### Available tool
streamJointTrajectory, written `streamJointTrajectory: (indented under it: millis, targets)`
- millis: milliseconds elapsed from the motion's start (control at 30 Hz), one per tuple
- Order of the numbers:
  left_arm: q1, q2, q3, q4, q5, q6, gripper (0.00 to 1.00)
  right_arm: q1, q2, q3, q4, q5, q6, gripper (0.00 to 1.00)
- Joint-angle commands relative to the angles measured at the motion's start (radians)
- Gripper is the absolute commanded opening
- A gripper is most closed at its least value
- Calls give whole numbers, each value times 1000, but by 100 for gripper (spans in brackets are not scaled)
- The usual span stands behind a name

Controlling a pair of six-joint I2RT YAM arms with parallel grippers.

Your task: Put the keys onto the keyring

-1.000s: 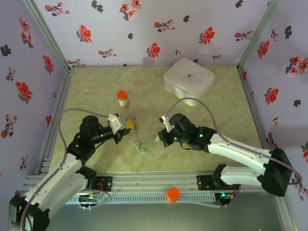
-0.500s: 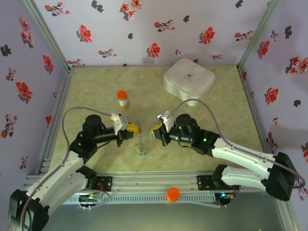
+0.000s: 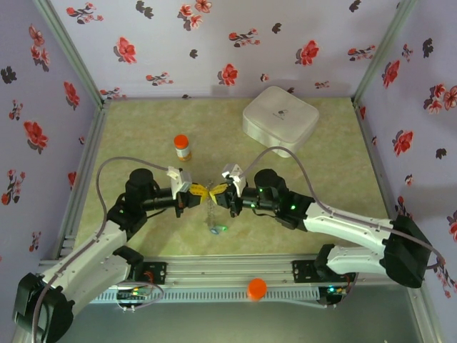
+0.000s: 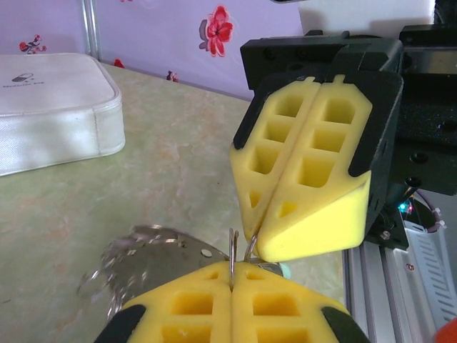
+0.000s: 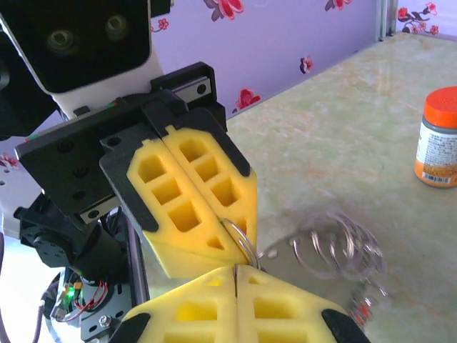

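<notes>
Keyring (image 3: 210, 208): a thin, limp metal chain hanging from the point where the two grippers meet, over the middle of the table's near half. The wrist views blur it into loose silver coils. Keys (image 3: 215, 227) hang bunched at its lower end above the table (image 3: 143, 121), showing blue and green; finer detail is too small to tell. Left gripper (image 4: 232, 286): yellow foam pads with square moulded pockets, pressed fully together, with a thin wire of the keyring pinched in the seam. Right gripper (image 5: 235, 282): same foam pads, also pressed together, tip to tip with the left one. A fine metal loop enters its seam and a pale green piece, seemingly one of the keys, shows at its tip. The table surface is smooth, green and marbled. An orange-capped bottle (image 3: 182, 147) stands upright behind the left gripper, apart from it. A white rounded case (image 3: 280, 118) lies at the back right, well apart. Bare surface lies on both sides of the grippers, and the floral walls are well clear of them.
</notes>
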Motion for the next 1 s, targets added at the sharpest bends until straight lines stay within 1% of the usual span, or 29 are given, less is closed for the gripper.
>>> streamJointTrajectory:
  millis: [0, 133, 300, 600, 733, 967]
  targets:
    - [-6, -8, 1, 50, 35, -11, 0, 15, 2, 12, 68, 5, -24, 0]
    - [-6, -8, 3, 41, 35, -8, 0, 17, -15, 3, 71, 47, -30, 0]
    - [-7, -8, 4, 34, 36, -3, 0, 18, -31, -1, 57, 70, -49, 0]
    - [-6, -3, 5, 30, 35, 3, 0, 30, -57, 19, -38, 110, -123, 0]
    - [-7, -5, 4, 29, 35, 4, 0, 36, -43, 20, -9, 91, -114, 0]
    - [-6, -3, 6, 32, 35, 0, 0, 48, -21, 16, 52, 105, -98, 0]
